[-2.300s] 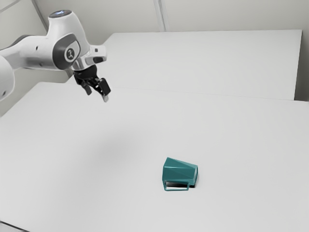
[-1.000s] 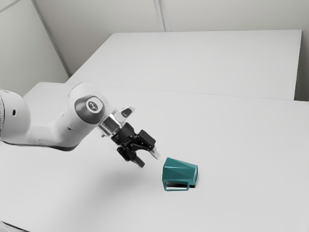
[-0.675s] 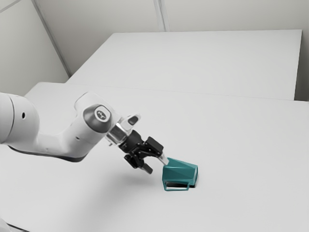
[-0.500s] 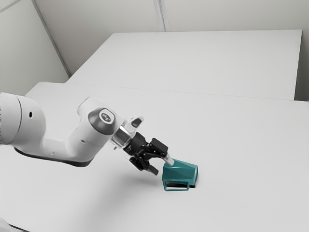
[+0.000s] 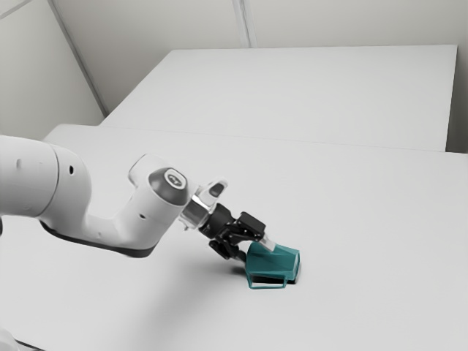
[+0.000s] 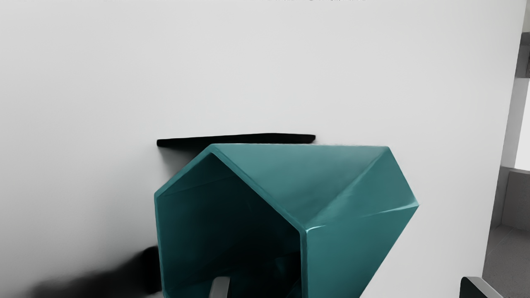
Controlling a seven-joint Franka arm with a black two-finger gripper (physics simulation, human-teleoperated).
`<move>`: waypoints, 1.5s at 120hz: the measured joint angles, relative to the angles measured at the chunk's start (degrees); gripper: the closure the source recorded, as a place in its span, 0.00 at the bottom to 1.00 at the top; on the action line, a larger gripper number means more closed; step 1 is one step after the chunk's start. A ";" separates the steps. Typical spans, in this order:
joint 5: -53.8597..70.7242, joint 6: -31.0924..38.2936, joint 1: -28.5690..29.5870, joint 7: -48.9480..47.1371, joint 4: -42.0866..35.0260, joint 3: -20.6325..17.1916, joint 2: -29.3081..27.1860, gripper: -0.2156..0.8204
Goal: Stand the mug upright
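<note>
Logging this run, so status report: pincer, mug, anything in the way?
Pincer open, one fingertip at the mug's mouth, the other outside its wall. Mug on its side, not upright. Handle clear of both fingers.

Bright diffuse light, dark shadows beside mug [image 6: 348,190]

We identify the mug [image 5: 272,262] as plain teal, with pale highlights on its facet edges and a darker teal interior. We list the table [image 5: 365,219] as plain off-white, the arm [image 5: 29,175] as white with dark grey joint trim, and the gripper [image 5: 255,251] as black with light grey fingertips [image 5: 269,245].
</note>
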 joint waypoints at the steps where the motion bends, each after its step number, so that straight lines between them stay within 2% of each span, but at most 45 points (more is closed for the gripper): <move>1: -0.03 0.00 -0.04 0.09 0.05 -0.01 0.01 0.21; 13: -0.30 0.03 -0.60 1.08 0.30 -0.03 -0.02 0.25; 40: -0.26 0.11 -0.73 2.82 0.27 0.02 -0.89 0.71; 49: -0.18 0.13 -0.65 3.27 0.35 0.01 -1.18 0.80; 63: -0.14 0.18 -0.79 3.83 0.86 -0.03 -1.88 0.88; 81: -0.29 0.18 -1.56 4.55 1.70 -0.03 -2.23 0.93; 122: 2.32 1.49 -3.82 5.17 4.21 -0.03 -5.91 0.96; 133: 5.05 1.70 -2.35 5.09 6.04 0.15 -6.50 0.96; 155: 11.56 1.90 4.11 4.91 8.34 0.34 -8.46 0.96; 180: 21.43 1.76 5.25 3.57 9.70 2.82 -8.52 0.97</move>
